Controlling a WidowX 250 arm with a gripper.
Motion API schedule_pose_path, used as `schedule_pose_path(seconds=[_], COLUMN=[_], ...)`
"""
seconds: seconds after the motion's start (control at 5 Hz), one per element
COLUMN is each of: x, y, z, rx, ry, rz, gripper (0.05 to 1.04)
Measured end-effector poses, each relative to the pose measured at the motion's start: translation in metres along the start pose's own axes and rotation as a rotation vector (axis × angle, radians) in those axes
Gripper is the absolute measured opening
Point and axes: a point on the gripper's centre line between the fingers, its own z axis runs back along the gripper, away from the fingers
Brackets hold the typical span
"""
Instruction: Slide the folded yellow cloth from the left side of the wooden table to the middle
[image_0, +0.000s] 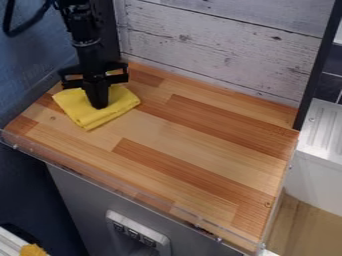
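Where the black arm (84, 32) hangs at the upper left, its gripper (99, 106) points down over the yellow cloth (123, 102). Its fingers appear brought together, with no gap seen between them; the tips meet the cloth's upper face. Whether they pinch a fold or merely press on it, cannot tell. The near-upright pose probably serves to bring the tips onto the fabric from above.

Cloth: soft, matte, apparently folded into layers, roughly four-sided with rounded corners, one corner towards the camera. It lies flat on the wooden worktop (200, 145), presumably because the firm board supports it from beneath; slight creases near the tips.

Beyond the cloth: whitewashed plank wall (220, 50), rough grain, dark knots. Left of the cloth: dark blue wall (33, 65), apparently smooth. Worktop: joined strips of pale and reddish wood, smooth. Nearer the camera than the cloth, a clear strip (113, 186) runs along the worktop's front edge, possibly as a guard; below, a grey cabinet front (80, 192). Well to the cloth's right: slim dark post (320, 60), then a white ribbed surface (324, 130), smooth-looking, possibly a drainer.
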Motion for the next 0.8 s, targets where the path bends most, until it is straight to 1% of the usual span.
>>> schedule_pose_path(seconds=[0.2, 0.4, 0.6, 0.8], x=[-0.006, -0.014, -0.025, -0.041], y=[-0.005, -0.016, -0.027, -0.038], z=[0.000, -0.001, -0.003, -0.003], rx=[-0.013, -0.015, -0.009, 0.004], ry=[-0.023, -0.045, -0.063, -0.063], rz=[-0.084, -0.192, -0.296, -0.396], gripper=[0.063, 0.063, 0.063, 0.063])
